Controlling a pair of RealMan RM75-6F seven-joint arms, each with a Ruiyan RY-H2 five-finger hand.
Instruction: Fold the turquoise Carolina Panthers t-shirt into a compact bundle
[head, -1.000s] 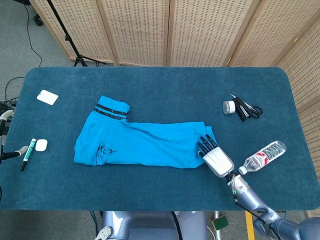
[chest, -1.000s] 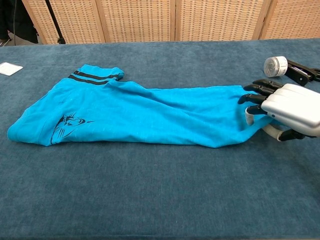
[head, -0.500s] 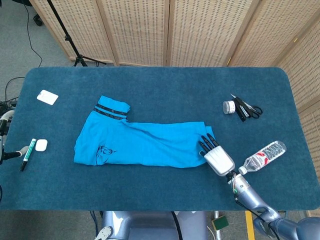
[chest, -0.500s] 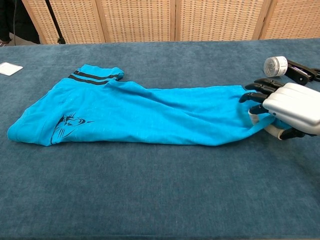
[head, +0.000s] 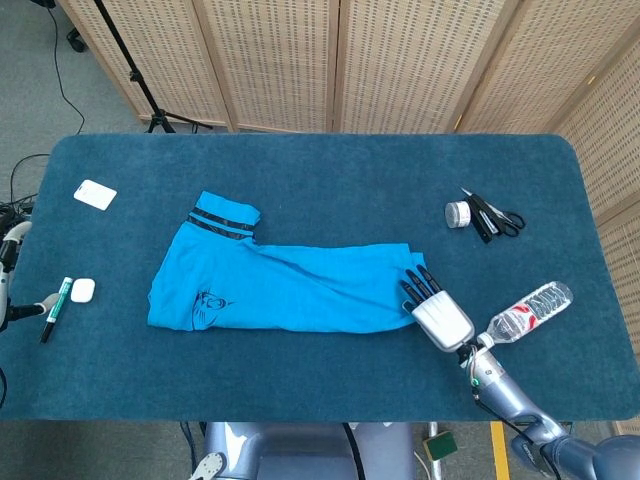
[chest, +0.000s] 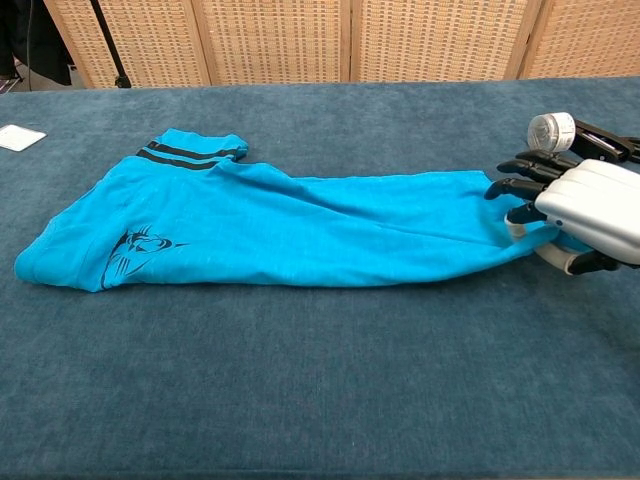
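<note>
Right hand (head: 438, 310) in the head view grips the hem end of the turquoise t-shirt (head: 280, 282), its dark fingers (head: 420, 285) laid over the cloth's right edge; the shirt lies folded lengthwise in a long band stretching away to the hand's left, black-striped sleeve (head: 224, 218) at the far upper corner and the black panther print (head: 206, 301) near the far lower end. Compared with a second ago, the hand has drawn a little to the right, toward the water bottle (head: 529, 311) lying just beside it, and the shirt's gripped corner has gone with it. Beyond the hand sit a small white jar (head: 458, 214) and black scissors (head: 495, 219); well apart past the shirt's far end are a white card (head: 95, 194), a white case (head: 82, 290) and a black-capped green marker (head: 54, 309). The left hand (head: 10, 245) shows only as a sliver at the frame's left edge, and its fingers cannot be read. In the chest view the right hand (chest: 575, 210) pinches the shirt's (chest: 270, 225) end between thumb below and fingers (chest: 520, 186) above, the cloth now pulled out flatter than before and its lower edge straighter. All rests on a dark blue carpet-like table (chest: 320, 390), with wicker folding screens (chest: 280, 38) standing behind it.
</note>
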